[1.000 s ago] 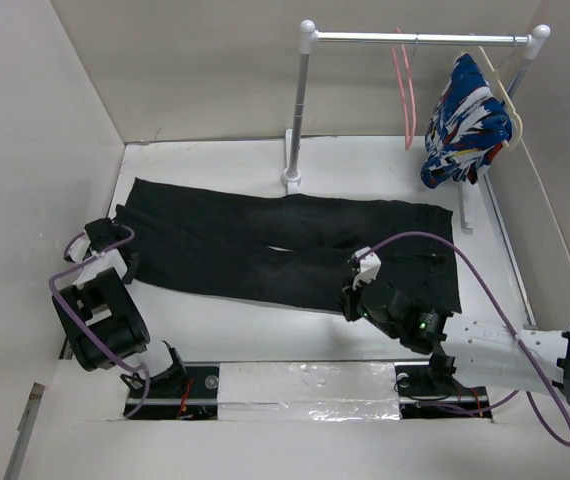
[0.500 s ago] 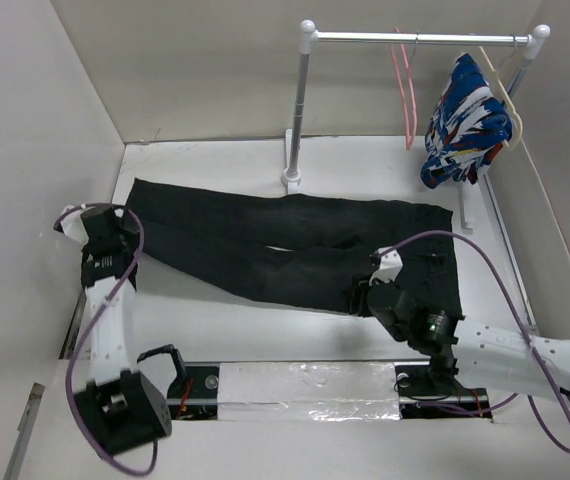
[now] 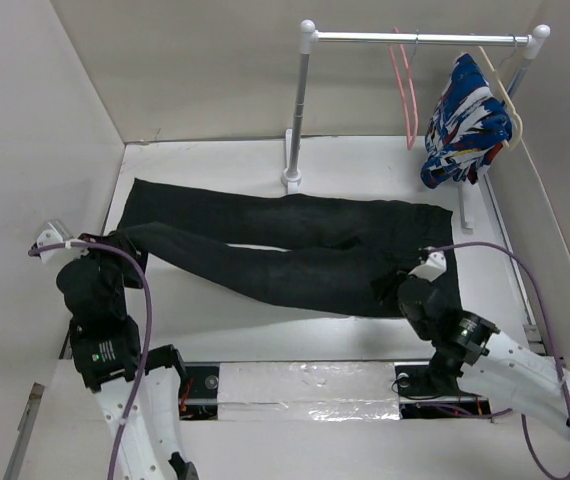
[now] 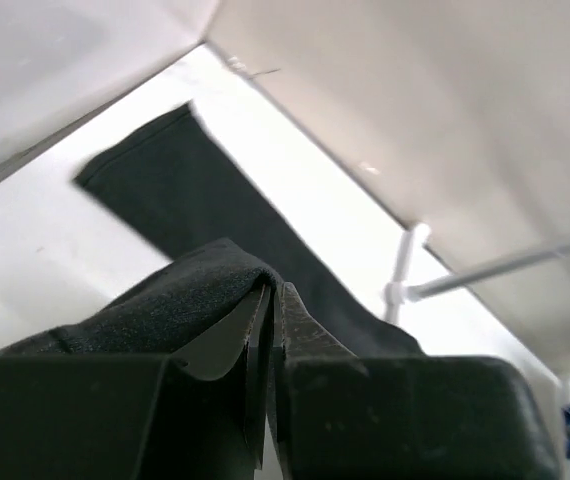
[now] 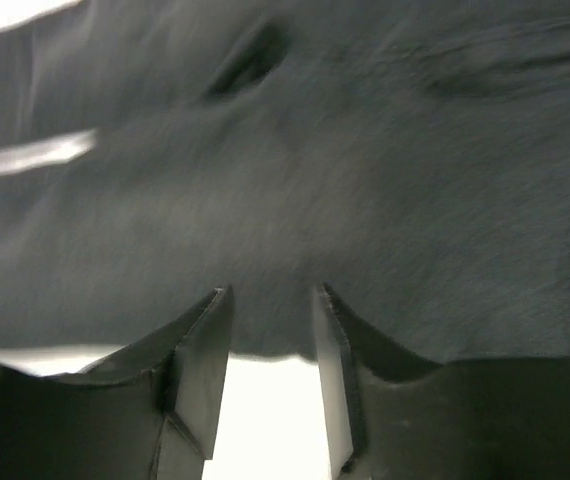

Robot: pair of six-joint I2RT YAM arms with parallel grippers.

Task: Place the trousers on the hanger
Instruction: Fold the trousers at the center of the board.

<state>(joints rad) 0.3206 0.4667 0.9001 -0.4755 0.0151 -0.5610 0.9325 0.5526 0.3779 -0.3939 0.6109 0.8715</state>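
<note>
The black trousers (image 3: 295, 245) lie flat across the table, waist to the right. My left gripper (image 3: 117, 243) is shut on the end of the near leg at the left. In the left wrist view (image 4: 275, 292) the black cloth (image 4: 180, 295) folds over the closed fingers. My right gripper (image 3: 387, 293) is open at the trousers' near edge by the waist. In the right wrist view (image 5: 270, 300) the cloth edge (image 5: 315, 180) lies between the spread fingertips. The pink hanger (image 3: 403, 85) hangs empty on the rail.
A white rail stand (image 3: 300, 100) is at the back with its bar (image 3: 415, 38) running right. A cream hanger with a blue, white and red garment (image 3: 465, 120) hangs at its right end. Walls enclose the left, back and right sides.
My left arm has swung up and toward the back wall with the near leg's end in its grip, pulling that leg taut. My right gripper has slid right along the trousers' near edge.
</note>
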